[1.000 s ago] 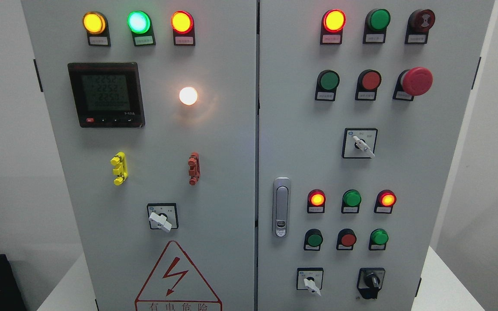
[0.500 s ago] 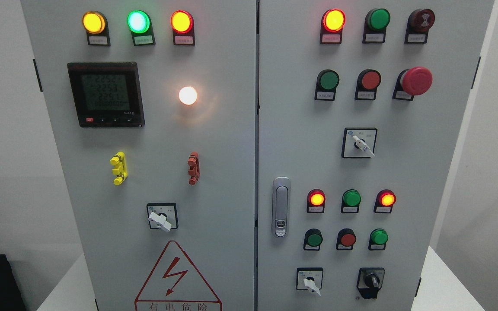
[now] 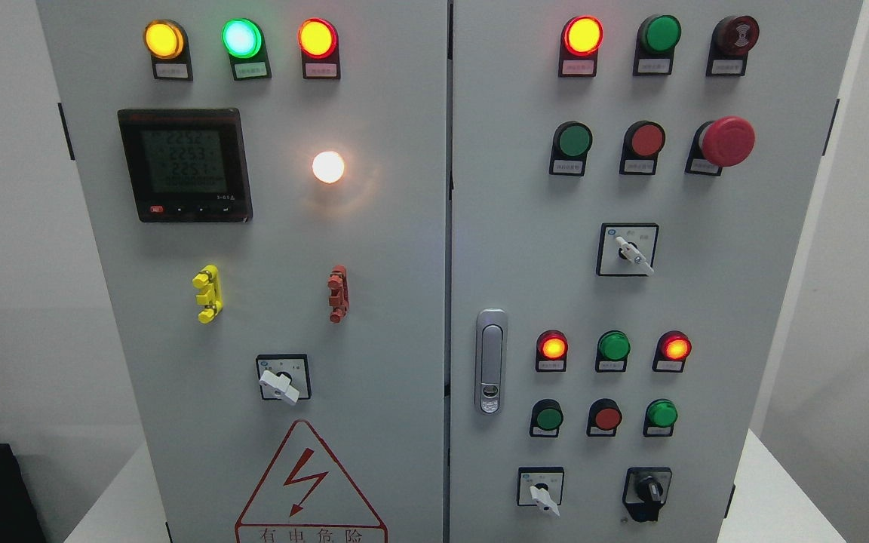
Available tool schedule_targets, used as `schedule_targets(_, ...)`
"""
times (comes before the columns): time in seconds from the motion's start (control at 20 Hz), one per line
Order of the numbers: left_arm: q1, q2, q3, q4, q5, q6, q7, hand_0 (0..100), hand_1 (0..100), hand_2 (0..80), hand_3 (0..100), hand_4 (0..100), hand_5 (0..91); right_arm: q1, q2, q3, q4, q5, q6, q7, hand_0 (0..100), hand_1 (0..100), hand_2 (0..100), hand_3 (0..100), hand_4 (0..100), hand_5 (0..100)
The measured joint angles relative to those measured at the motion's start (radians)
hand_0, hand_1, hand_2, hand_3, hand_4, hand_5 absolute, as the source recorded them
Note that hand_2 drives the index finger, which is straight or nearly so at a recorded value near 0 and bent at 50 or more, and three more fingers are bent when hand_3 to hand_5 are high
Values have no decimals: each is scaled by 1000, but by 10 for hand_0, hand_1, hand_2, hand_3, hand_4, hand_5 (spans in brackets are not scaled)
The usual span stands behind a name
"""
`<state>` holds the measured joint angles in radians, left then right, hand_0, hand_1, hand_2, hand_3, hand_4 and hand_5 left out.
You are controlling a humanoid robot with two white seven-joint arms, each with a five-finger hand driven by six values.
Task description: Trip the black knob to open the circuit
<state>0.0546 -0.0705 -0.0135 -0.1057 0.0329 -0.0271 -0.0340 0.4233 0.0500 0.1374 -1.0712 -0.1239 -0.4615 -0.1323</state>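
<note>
Single head view, close and square-on to the grey control cabinet (image 3: 434,249), tilted slightly downward.

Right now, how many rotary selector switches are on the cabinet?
4: a white-handled one low on the left door, another mid right door, a third bottom right, and the black knob beside it.

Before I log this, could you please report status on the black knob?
Both hands out of view. Black knob untouched, lower right of right door. Nothing in front of it.

Only flickering digits on the panel meter (image 3: 185,164) (exact figures too blurred to read).
</note>
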Motion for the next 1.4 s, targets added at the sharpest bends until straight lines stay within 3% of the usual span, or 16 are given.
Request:
schedule_targets(0.2,0,0,0,0,0,0,0,120,389,0,0,0,0,6,0,0,-90,0,-7,-10,0,91,0,530,321,138)
schedule_targets(0.35,0,0,0,0,0,0,0,120,389,0,0,0,0,14,-1,0,-147,0,-8,-17,0,78,0,648,405,226)
schedule_targets(0.65,0,0,0,0,0,0,0,120,389,0,0,0,0,21,-6,1,-233,0,-8,-19,0,63,0,733,557,421)
schedule_targets(1.4,0,0,0,0,0,0,0,120,389,0,0,0,0,45,-9,2,-408,0,-8,-22,0,53,0,942,761,689)
